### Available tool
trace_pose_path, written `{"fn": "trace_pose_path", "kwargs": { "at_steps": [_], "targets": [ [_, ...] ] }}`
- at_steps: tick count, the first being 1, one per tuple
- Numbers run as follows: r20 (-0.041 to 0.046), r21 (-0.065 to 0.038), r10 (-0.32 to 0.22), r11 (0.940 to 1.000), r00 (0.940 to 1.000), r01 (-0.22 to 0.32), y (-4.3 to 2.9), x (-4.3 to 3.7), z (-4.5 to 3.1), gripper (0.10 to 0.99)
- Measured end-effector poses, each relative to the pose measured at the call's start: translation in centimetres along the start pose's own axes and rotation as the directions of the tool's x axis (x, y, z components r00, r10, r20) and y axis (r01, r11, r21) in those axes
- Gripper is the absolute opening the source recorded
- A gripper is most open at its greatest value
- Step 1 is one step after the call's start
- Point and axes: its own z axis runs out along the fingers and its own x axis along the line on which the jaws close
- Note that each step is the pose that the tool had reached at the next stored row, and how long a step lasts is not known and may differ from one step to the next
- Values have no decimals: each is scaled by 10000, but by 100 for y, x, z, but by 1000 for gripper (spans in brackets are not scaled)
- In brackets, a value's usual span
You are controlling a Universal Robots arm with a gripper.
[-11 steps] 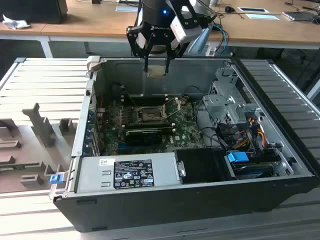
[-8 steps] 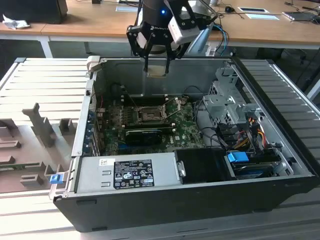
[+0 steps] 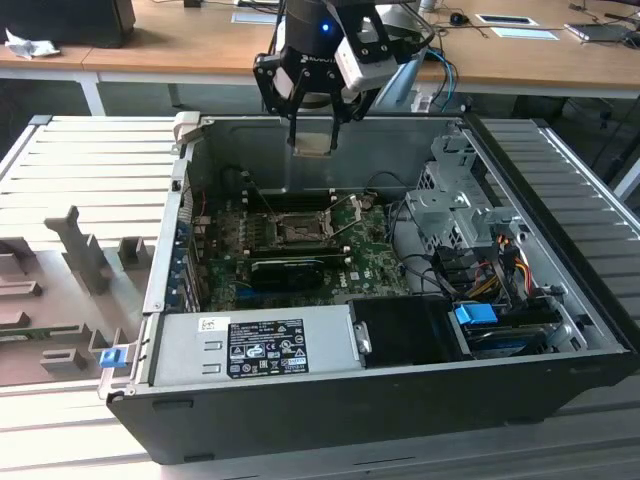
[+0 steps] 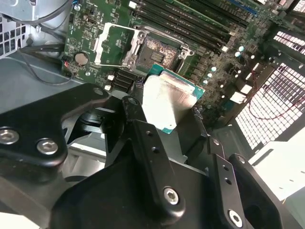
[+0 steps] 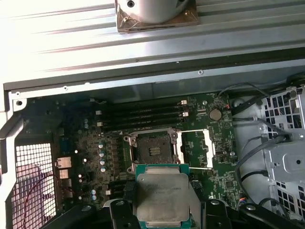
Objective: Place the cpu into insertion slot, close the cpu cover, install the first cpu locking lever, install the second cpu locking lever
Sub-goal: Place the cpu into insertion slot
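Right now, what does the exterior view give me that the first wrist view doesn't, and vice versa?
Exterior view adds: the whole open case, its power supply, the desk behind, and the gripper above the case's far wall.
First wrist view adds: the insertion slot with its pinned centre bare, the cpu cover flipped open beside it, and a coin cell.
Both: the cpu clamped in the gripper, not yet in the slot, and the green board.

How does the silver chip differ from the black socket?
The silver-grey square cpu is gripped in the hand, clear of the green board; the black-rimmed square insertion slot sits on it, empty. The cpu's top is pale metal; the slot's centre is dark. Both are square.
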Motion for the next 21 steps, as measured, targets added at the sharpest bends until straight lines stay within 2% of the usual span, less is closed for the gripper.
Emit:
{"fn": "trace_pose_path", "kwargs": {
  "at_steps": [14,21],
  "targets": [
    [11,-2,115,9999,9999,-115,-3,-1,32,525],
    [50,-13,556,9985,9984,-556,-3,-1,35,525]
  ]
}}
